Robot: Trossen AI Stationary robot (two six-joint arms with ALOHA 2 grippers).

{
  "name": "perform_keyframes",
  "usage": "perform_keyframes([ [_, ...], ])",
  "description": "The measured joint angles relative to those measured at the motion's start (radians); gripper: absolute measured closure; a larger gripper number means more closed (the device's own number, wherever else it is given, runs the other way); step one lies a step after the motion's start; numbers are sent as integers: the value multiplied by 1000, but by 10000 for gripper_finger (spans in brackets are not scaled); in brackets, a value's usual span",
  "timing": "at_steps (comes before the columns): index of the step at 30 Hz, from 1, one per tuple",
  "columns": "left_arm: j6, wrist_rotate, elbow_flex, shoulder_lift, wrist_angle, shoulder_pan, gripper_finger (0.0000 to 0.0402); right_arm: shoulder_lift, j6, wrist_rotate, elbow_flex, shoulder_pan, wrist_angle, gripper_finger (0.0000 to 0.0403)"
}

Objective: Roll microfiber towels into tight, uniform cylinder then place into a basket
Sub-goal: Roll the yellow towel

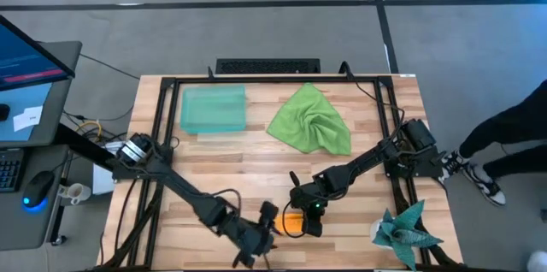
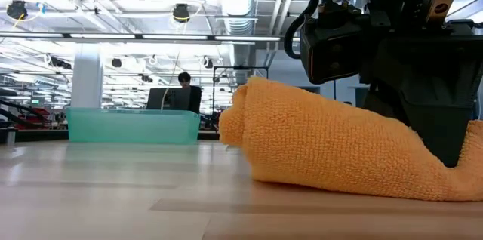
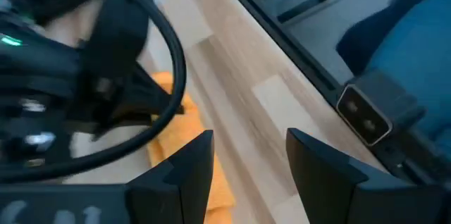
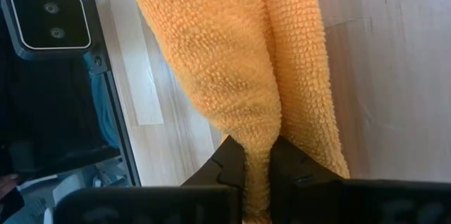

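Microfiber towels: two, one orange towel [image 1: 293,218] bunched at the table's near edge and one lime green towel [image 1: 311,120] lying crumpled farther back
Baskets: one mint-green basket [image 1: 213,108] (translucent, low-walled)
Spiky cloths: one dark teal spiky cloth [image 1: 408,231] at the near right corner
Robot arms: two, each with one gripper, the left gripper [image 1: 272,219] and the right gripper [image 1: 297,213]
Tables: one wooden table [image 1: 222,169]
Monitors: one monitor [image 1: 27,56] beside the table (only part of it shows)
Computer mice: one mouse [image 1: 34,192]
People: two, one person [image 1: 504,139] by the table's right side and one distant person [image 2: 183,89] behind the basket in the low view
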Motion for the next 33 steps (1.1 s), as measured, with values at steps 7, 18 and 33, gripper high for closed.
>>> perform_keyframes([
  [7,9,100,-1,64,21,99,230,0,0,0,0,0,1,355],
  [18,-42,239,-1,67,6,129,230,-3,0,-2,-34,-7,23,355],
  [33,-34,91,-1,65,-103,96,284,-2,-17,-26,-38,-14,40,355],
])
